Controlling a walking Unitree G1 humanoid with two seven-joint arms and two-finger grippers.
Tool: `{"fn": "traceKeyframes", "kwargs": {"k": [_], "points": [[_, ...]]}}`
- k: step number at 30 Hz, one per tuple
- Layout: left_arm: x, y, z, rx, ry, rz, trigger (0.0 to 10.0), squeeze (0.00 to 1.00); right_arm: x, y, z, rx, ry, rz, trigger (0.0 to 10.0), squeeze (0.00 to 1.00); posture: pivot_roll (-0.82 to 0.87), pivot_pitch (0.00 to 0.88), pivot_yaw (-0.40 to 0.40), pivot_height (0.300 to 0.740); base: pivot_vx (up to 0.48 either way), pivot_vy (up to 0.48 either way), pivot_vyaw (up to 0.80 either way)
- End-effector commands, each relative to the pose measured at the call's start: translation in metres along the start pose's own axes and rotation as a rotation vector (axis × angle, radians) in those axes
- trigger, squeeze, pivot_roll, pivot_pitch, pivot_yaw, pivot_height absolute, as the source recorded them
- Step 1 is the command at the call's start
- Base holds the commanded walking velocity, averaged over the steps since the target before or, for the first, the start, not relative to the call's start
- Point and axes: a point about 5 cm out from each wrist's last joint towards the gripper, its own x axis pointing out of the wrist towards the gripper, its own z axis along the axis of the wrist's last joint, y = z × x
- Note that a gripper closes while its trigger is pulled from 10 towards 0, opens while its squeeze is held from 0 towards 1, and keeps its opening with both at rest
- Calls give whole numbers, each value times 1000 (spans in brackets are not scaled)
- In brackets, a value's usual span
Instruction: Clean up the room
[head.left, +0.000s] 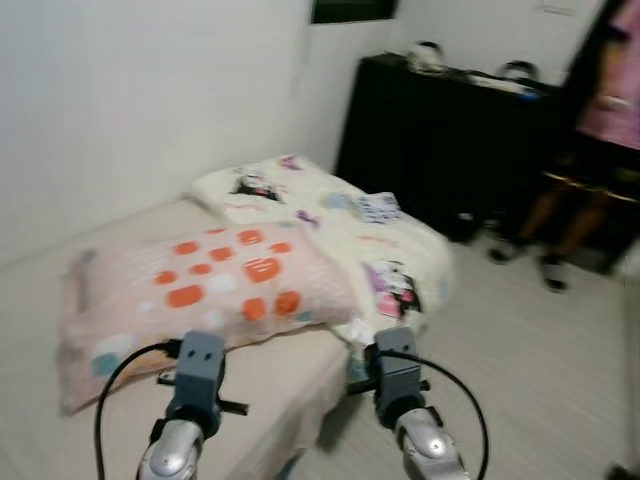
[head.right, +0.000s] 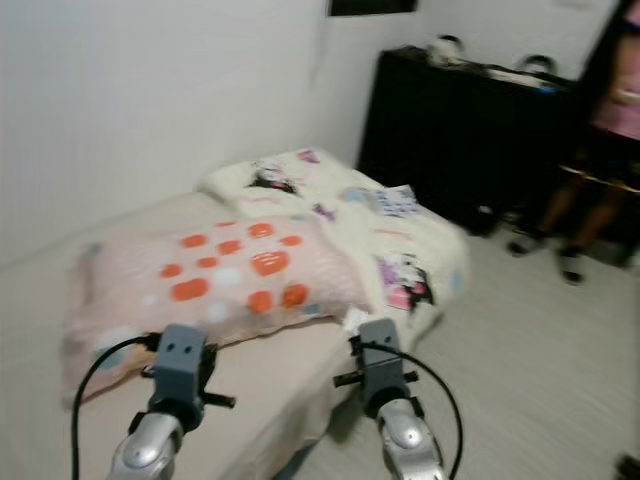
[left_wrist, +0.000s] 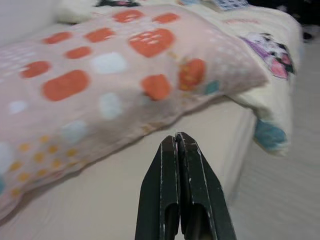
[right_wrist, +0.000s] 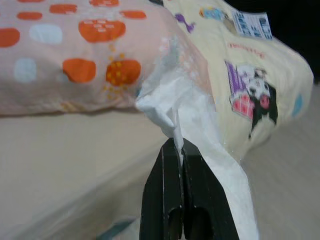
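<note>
Both arms reach forward low in the head views, wrists over the near edge of the bed (head.left: 290, 385). The left gripper (left_wrist: 176, 142) has its two black fingers pressed flat together with nothing between them, tips hovering just above the bare beige mattress, right in front of the pink pillow (head.left: 200, 285) with orange and pale blue patches. The right gripper (right_wrist: 178, 145) is pinched tight on a crumpled white sheet of thin paper or plastic (right_wrist: 192, 117); the sheet rises from the fingertips and also drapes down beside the fingers, near the pillow's corner at the bed's edge. Hard to tell what the white sheet is exactly. Beyond the pillow lies a cream blanket (head.left: 380, 240) printed with cartoon characters, spilling over the bed's far corner toward the floor; a small blue-and-white patterned item (head.left: 380, 207) rests on top of it, too blurred to identify. The bed sits against a white wall (head.left: 150, 90). A black cabinet (head.left: 450, 140) stands past the bed with a few small objects on its top, too blurred to name. A person (head.left: 600, 120) in a pink top and dark shorts stands beside the cabinet on the pale wood-look floor (head.left: 540, 350). Head views are somewhat blurred.
</note>
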Motion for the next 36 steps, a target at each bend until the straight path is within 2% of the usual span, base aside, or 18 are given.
{"fn": "traceKeyframes", "kwargs": {"k": [1,10,36], "points": [[-1,-1,-2,-3,7,-2,10000,0,-2,-5,-6,8,29,-14,10000,0,21,132,-95,740,0,0,-800],[-2,-2,-2,-1,7,-7,10000,0,-2,-5,-6,7,30,-15,10000,0,23,134,-88,740,0,0,-800],[2,4,0,59,14,-73,10000,0,-2,3,-12,58,32,-63,10000,0,69,124,-3,740,0,0,-800]]}}
